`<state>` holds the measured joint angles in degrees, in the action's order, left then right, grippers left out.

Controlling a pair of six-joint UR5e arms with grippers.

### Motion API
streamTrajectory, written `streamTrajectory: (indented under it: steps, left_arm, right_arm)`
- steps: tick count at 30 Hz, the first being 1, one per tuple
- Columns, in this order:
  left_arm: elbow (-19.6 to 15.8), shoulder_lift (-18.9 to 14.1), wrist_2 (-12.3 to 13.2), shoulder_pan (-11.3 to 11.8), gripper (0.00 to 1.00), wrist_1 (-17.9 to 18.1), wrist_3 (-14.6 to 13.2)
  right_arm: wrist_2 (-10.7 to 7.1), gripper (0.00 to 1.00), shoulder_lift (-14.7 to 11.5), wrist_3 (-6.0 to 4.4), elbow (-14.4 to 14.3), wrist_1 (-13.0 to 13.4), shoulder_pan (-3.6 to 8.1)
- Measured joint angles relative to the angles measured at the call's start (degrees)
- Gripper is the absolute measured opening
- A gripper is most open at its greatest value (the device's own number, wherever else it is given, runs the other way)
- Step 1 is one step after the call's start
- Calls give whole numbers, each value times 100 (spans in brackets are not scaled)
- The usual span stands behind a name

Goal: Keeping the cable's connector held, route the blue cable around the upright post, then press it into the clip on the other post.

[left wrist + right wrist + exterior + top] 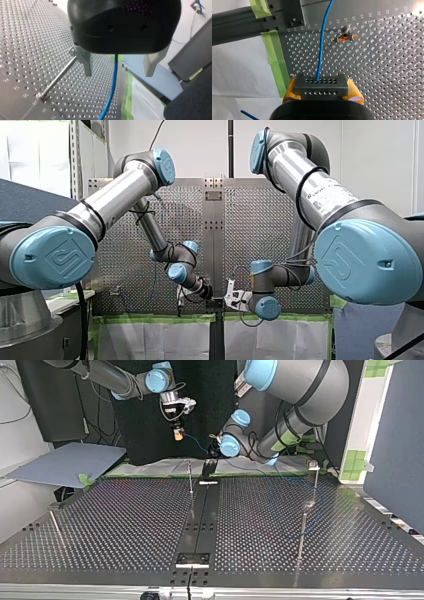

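Right gripper pinches the connector; the cable looks light and limp. Left gripper, fingers spread, straddles it, probably best grasped there.

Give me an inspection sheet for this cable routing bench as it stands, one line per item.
Surface: perforated table, dark rail down its middle.
Job's things: connector in my right pincer; thin upright post on the table; orange clip on another post, empty.
Clutter: green tape along the table edge.
Grippers: right pincer shut on the connector, yellow pads; left pincer open around the cable.
Cables: blue cable runs from the connector and between the left pincer's fingers.
Surroundings: grey board beside the table; black curtain behind the arms.
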<state>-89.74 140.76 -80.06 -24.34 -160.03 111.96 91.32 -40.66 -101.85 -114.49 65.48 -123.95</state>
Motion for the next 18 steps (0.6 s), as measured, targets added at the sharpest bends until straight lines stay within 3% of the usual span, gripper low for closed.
streamTrajectory:
  steps: [8, 14, 18]
  left_arm:
    - [-1, 1, 184, -10, 100, 158, 458]
    - [-2, 0, 112, -33, 100, 170, 771]
    - [0, -1, -31, -52, 100, 113, 775]
  right_arm:
    - [-53, 0, 0, 5, 41, -38, 29]
    - [-67, 0, 0, 6, 69, -65, 50]
    - [-75, 0, 0, 11, 96, -133, 56]
